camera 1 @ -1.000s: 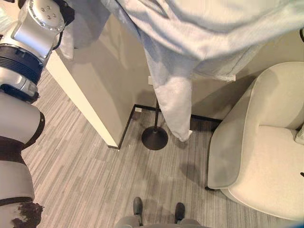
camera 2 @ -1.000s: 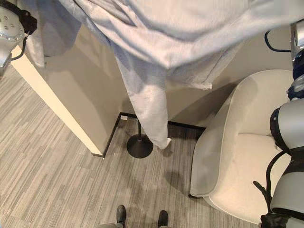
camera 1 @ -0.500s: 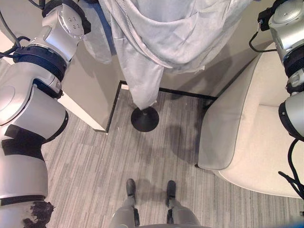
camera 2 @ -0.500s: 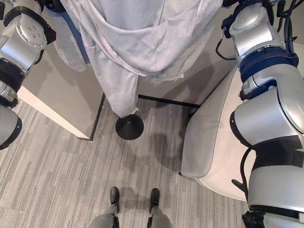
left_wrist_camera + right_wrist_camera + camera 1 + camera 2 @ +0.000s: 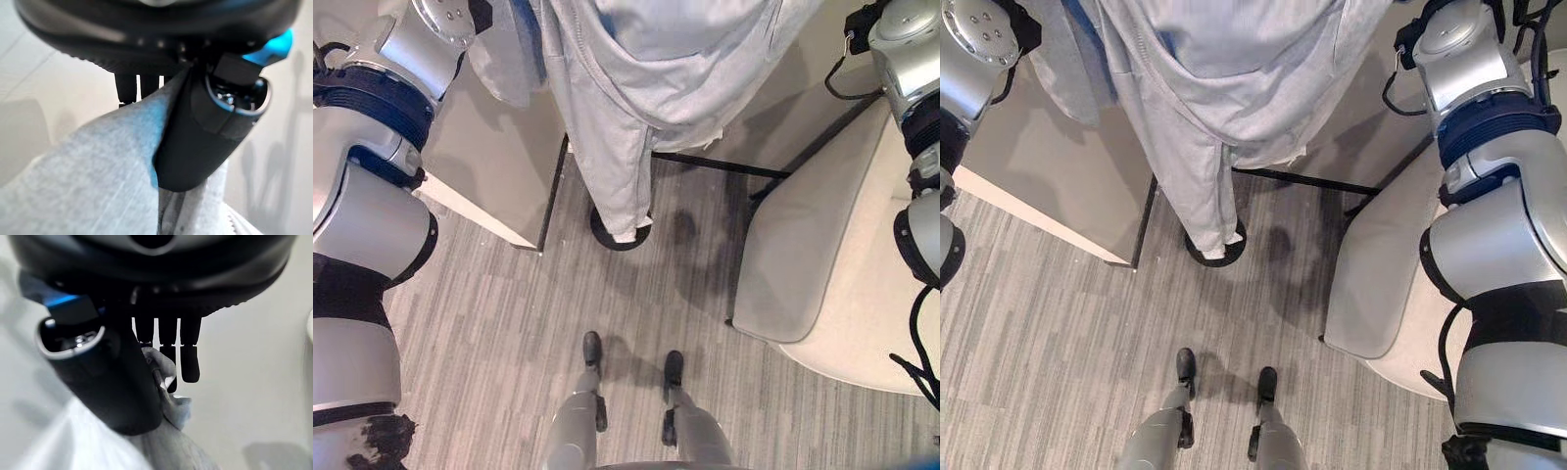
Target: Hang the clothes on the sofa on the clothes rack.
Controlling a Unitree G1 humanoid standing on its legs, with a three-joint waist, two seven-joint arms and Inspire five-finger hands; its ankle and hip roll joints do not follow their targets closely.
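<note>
Fingers [image 5: 128,89] of the left hand [image 5: 205,132] are pinched on the pale grey zipped jacket [image 5: 636,88]; right hand [image 5: 112,382] likewise; its sleeve is hung over the rack base [image 5: 599,227].

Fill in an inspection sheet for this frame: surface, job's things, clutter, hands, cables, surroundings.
Surface: grey striped floor.
Job's things: grey hoodie held up, its sleeve hanging over the round black rack base; pale sofa on the robot's right, nothing seen on its visible part.
Clutter: nothing seen.
Hands: left hand pinches hoodie cloth between thumb and fingers; right hand likewise pinches a fold of it.
Cables: left out, the robot's own.
Surroundings: beige wall corner with a dark skirting behind the rack.
</note>
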